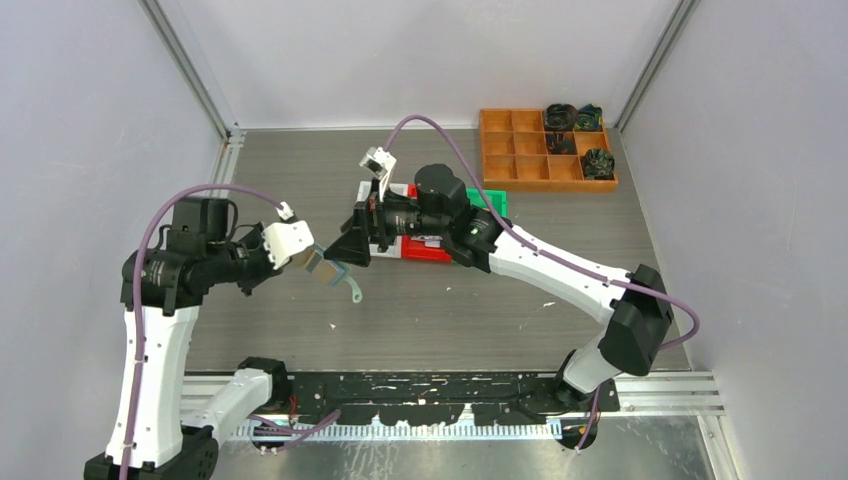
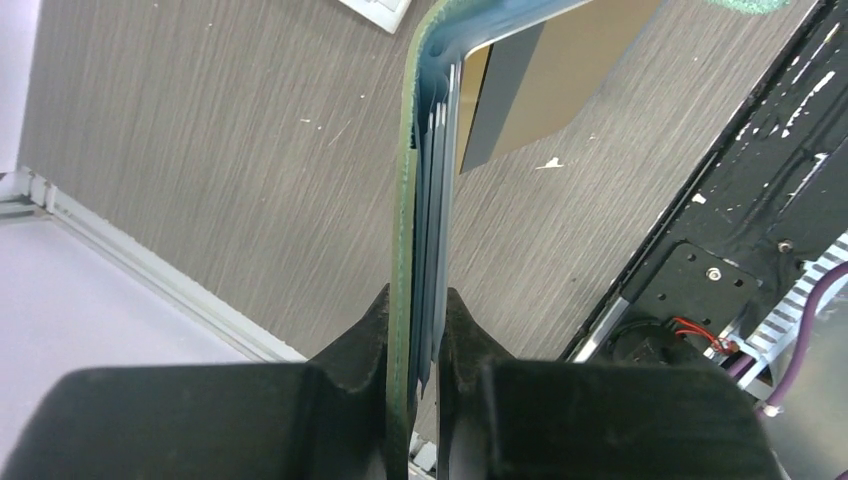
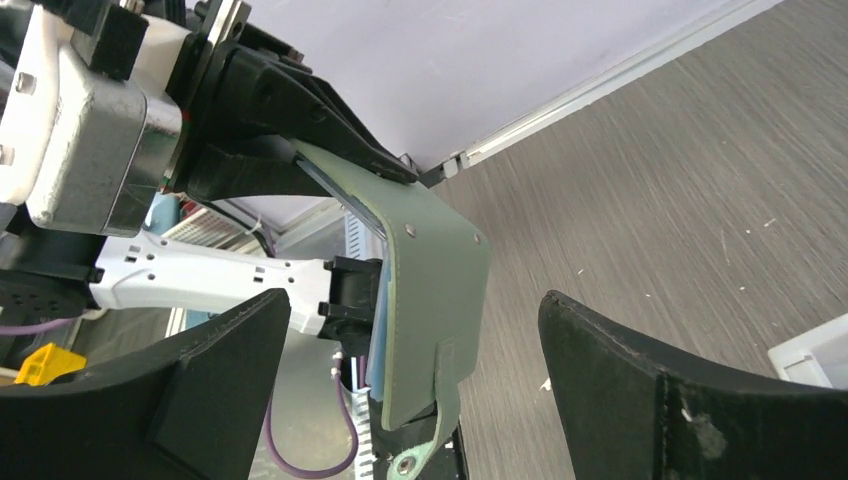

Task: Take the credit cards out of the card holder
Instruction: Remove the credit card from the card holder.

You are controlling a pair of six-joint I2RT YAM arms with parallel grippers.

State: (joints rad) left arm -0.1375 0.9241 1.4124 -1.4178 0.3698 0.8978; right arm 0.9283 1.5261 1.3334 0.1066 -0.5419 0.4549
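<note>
Space above the bench (image 1: 450,310) holds the action in the top view. The left pincer (image 1: 315,262) is clenched on the card holder (image 1: 328,270), well clear of the surface. The right pincer (image 1: 352,248) faces it from just beside and is the only free one. The holder's long axis runs out from the left pincer toward the right one.

From the left wrist, the holder is edge-on, pointing straight away from the fingers. The credit cards (image 2: 437,180) show as thin stacked edges inside the green cover. A gold-brown face at the far end may be another card; I cannot tell.

From the right wrist, the right pincer is released, spread wide and grasping nothing. The holder sits ahead between its fingers, plain back toward it and strap dangling. Reaching the cards probably calls for coming round to their edges.
</note>
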